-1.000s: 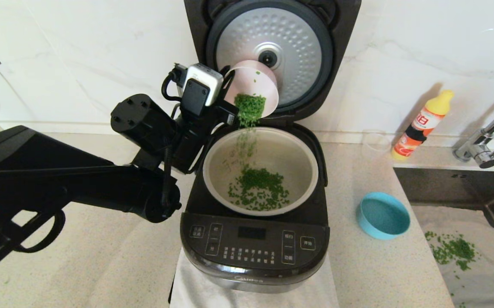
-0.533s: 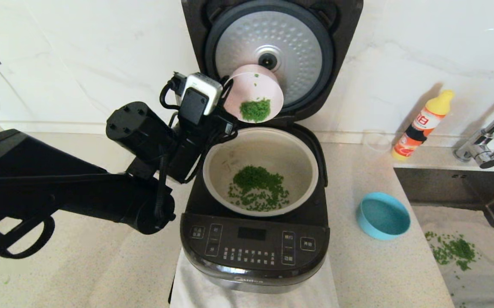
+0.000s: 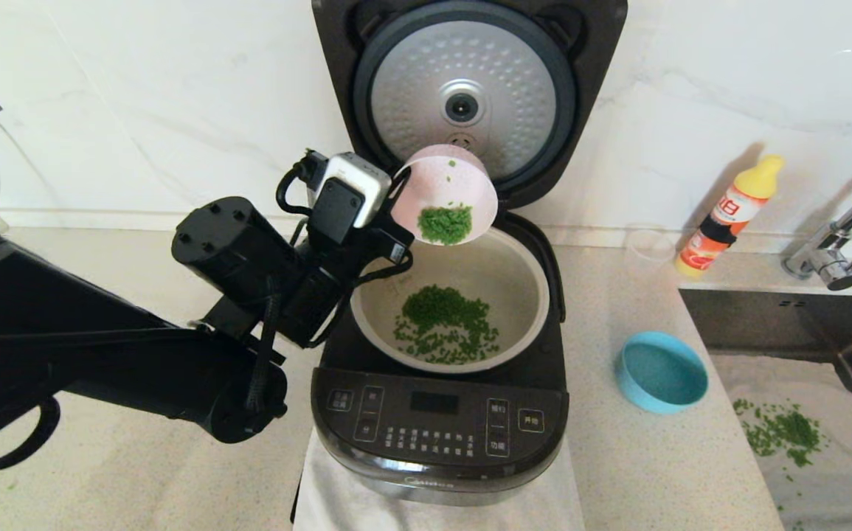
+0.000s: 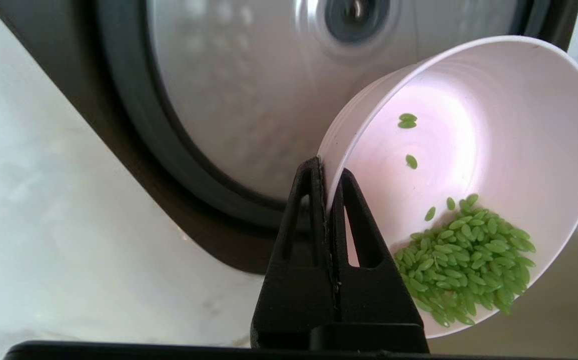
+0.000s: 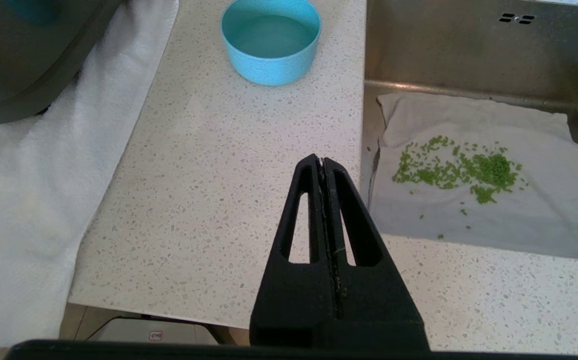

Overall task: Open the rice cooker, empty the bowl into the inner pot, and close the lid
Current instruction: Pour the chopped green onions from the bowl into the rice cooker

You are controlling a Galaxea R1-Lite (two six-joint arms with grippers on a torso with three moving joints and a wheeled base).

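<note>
The black rice cooker stands open, its lid upright with the dimpled silver disc facing me. The pale inner pot holds a pile of green grains. My left gripper is shut on the rim of a pink bowl, tilted above the pot's back edge with green grains left at its low side. In the left wrist view the gripper pinches the bowl wall. My right gripper is shut and empty over the counter, out of the head view.
A blue bowl sits empty on the counter right of the cooker. A yellow bottle stands by the wall. The sink at right holds a cloth with spilled green grains. A white towel lies under the cooker.
The pouring stream has stopped. My left gripper has lowered the pink bowl and tipped it back a little, with grains left inside. The pile in the pot has grown.
</note>
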